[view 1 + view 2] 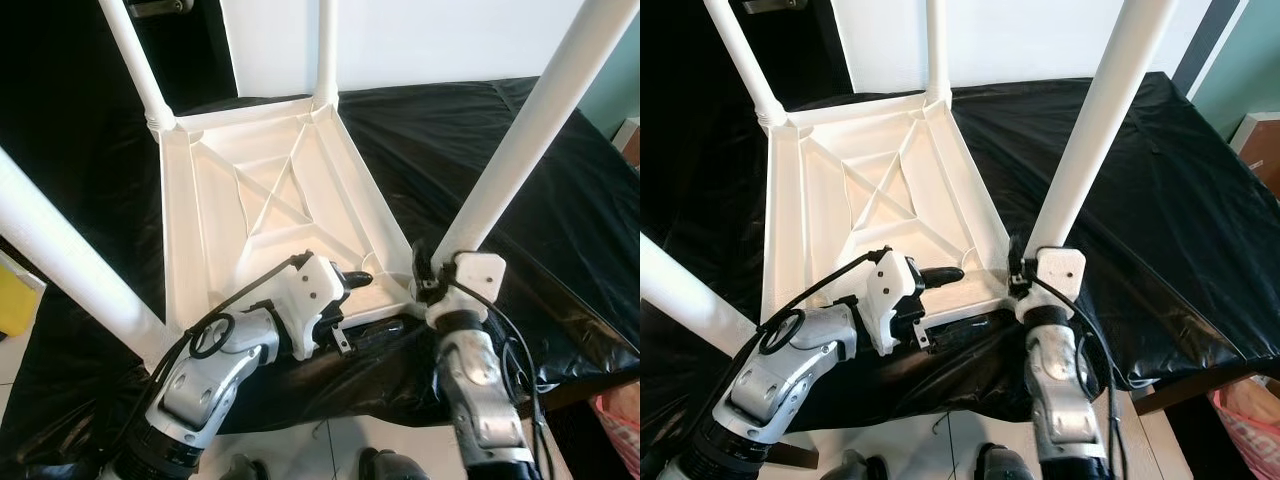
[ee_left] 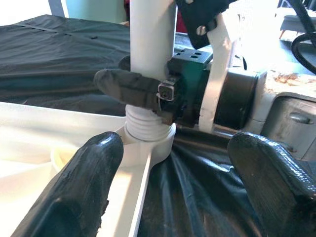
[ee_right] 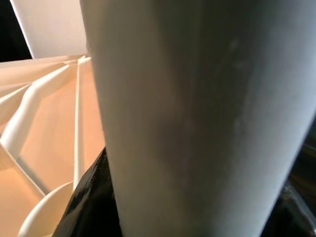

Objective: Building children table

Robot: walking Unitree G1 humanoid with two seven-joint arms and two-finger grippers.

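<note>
A white children's table (image 1: pixel 270 190) lies upside down on black cloth, its legs pointing up. At the near right corner, my right gripper (image 1: pixel 432 270) is shut on the base of a white leg (image 1: pixel 520 150), just above the ribbed end (image 2: pixel 145 128) that sits in the corner socket. One of its black fingers (image 2: pixel 128 89) wraps the leg, which shows close up (image 3: pixel 197 118) in the right wrist view. My left gripper (image 1: pixel 370 303) is open at the table's near edge and points toward that corner. One fingertip (image 2: pixel 74 192) is over the rim, the other over the cloth.
Three other legs stand in the far left (image 1: pixel 135 65), far (image 1: pixel 326 50) right and near left (image 1: pixel 70 260) corners. The black cloth (image 1: pixel 450 130) drapes over the platform's front edge by my arms. A yellow object (image 1: pixel 15 300) is at the left, a pink one (image 1: pixel 615 410) low right.
</note>
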